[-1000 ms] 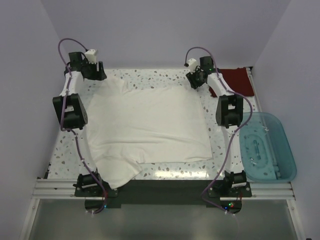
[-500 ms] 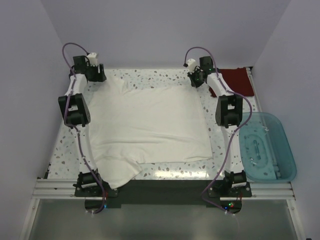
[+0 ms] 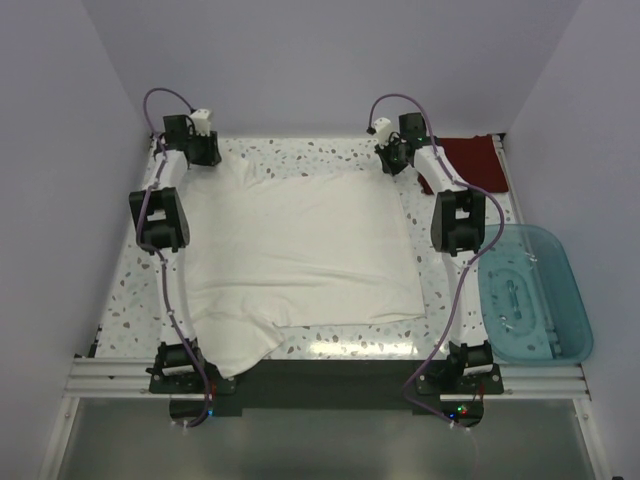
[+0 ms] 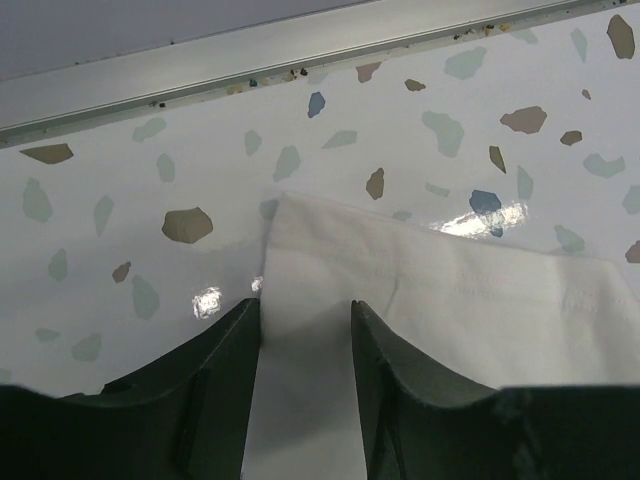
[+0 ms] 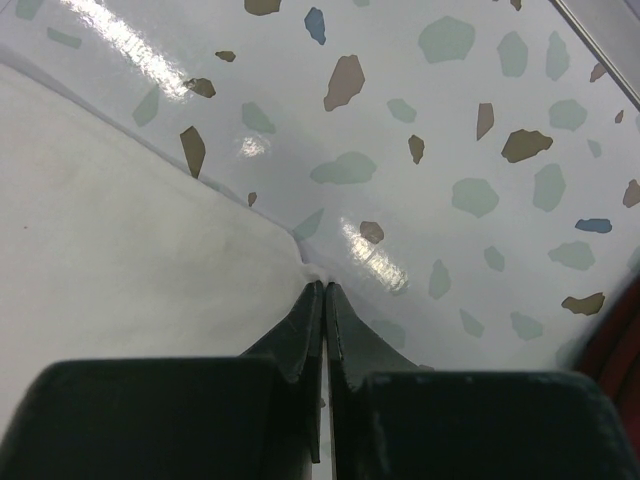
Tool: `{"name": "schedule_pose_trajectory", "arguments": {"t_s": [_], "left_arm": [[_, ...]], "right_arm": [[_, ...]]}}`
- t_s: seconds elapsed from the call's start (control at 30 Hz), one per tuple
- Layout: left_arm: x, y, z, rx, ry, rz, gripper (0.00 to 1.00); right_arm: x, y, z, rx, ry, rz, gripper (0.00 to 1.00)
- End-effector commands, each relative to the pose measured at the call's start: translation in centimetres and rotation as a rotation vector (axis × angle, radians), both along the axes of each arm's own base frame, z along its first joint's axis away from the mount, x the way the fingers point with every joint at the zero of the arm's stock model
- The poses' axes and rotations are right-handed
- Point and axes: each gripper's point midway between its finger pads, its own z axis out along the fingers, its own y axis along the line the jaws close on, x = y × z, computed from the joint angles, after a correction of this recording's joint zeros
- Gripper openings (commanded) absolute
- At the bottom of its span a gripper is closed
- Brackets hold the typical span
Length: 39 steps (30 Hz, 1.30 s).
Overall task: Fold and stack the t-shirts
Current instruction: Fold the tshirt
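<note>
The large white t-shirt (image 3: 300, 250) lies spread flat across the table. My left gripper (image 3: 203, 150) is at its far left corner. In the left wrist view the gripper (image 4: 305, 308) is open, with the shirt's corner (image 4: 450, 300) lying between the jaws. My right gripper (image 3: 392, 160) is at the far right corner. In the right wrist view it (image 5: 325, 284) is shut on the very edge of the white shirt (image 5: 130, 230). The dark red folded t-shirt (image 3: 478, 160) lies at the far right corner of the table, and a sliver of it (image 5: 625, 350) shows in the right wrist view.
A translucent teal bin (image 3: 530, 290) sits on the table's right side. The speckled tabletop (image 3: 300, 152) ends at a metal rail (image 4: 300, 45) along the far edge. Walls close in on the left, back and right. The shirt's near left part hangs over the front edge (image 3: 235, 350).
My left gripper has moved right and down along the far edge, to the shirt's far left corner. The right arm and the shirt have not visibly moved.
</note>
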Motion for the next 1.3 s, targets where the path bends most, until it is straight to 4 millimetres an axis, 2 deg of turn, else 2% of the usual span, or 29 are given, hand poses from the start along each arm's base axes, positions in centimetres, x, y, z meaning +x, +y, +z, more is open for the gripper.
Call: {"name": "schedule_pose_trajectory", "arguments": {"t_s": [0.0, 0.13, 0.23, 0.27, 0.3, 0.37, 0.57, 0.67, 0.7, 0.77, 0.83, 0.87, 0.97, 1.1, 1.27], "left_arm": [[1.7, 0.3, 2.2, 0.013, -0.089, -0.021, 0.45], [2.3, 0.3, 4.1, 0.017, -0.145, -0.029, 0.29], [2.7, -0.1, 6.9, 0.016, -0.227, -0.052, 0.18], [2.8, -0.1, 8.5, 0.026, -0.266, -0.063, 0.15], [2.8, -0.5, 9.2, 0.020, -0.283, -0.083, 0.08], [2.7, -0.9, 11.1, 0.025, -0.320, -0.116, 0.00], [0.6, -1.6, 15.0, 0.023, -0.384, -0.197, 0.00], [-0.9, -1.8, 16.2, 0.015, -0.389, -0.231, 0.00], [-1.4, -1.5, 16.3, 0.014, -0.386, -0.232, 0.00], [-2.7, -1.2, 16.7, 0.015, -0.383, -0.248, 0.00], [-4.0, -1.1, 17.3, 0.016, -0.384, -0.257, 0.00], [-4.5, -0.6, 17.5, 0.005, -0.386, -0.264, 0.00], [-6.5, -0.4, 18.0, -0.006, -0.372, -0.288, 0.00], [-9.2, -0.8, 17.9, 0.017, -0.356, -0.339, 0.00], [-13.2, -1.9, 18.8, 0.039, -0.347, -0.369, 0.00]], "right_arm": [[-0.7, -0.3, 1.5, 0.000, 0.007, 0.006, 0.00], [-0.5, -0.3, 2.6, 0.001, -0.013, 0.006, 0.00], [-0.4, -0.2, 3.6, 0.008, -0.031, 0.003, 0.00], [-0.4, -0.2, 4.3, 0.014, -0.041, 0.001, 0.00], [-0.4, -0.1, 4.7, 0.019, -0.048, 0.002, 0.00], [-0.3, 0.1, 5.9, 0.034, -0.065, 0.003, 0.00], [-1.0, 0.1, 8.4, 0.040, -0.093, 0.015, 0.00], [-1.6, 0.1, 9.1, 0.041, -0.099, 0.027, 0.00], [-1.8, 0.1, 10.0, 0.041, -0.110, 0.035, 0.00], [-2.3, 0.0, 10.1, 0.038, -0.104, 0.043, 0.00], [-2.8, -0.3, 11.1, 0.031, -0.114, 0.054, 0.00], [-3.2, -0.4, 10.7, 0.029, -0.100, 0.060, 0.00], [-4.1, -0.8, 11.1, 0.021, -0.097, 0.076, 0.00], [-5.3, -1.1, 11.2, 0.009, -0.074, 0.110, 0.00], [-6.8, -1.3, 11.5, 0.002, -0.061, 0.152, 0.00]]}}
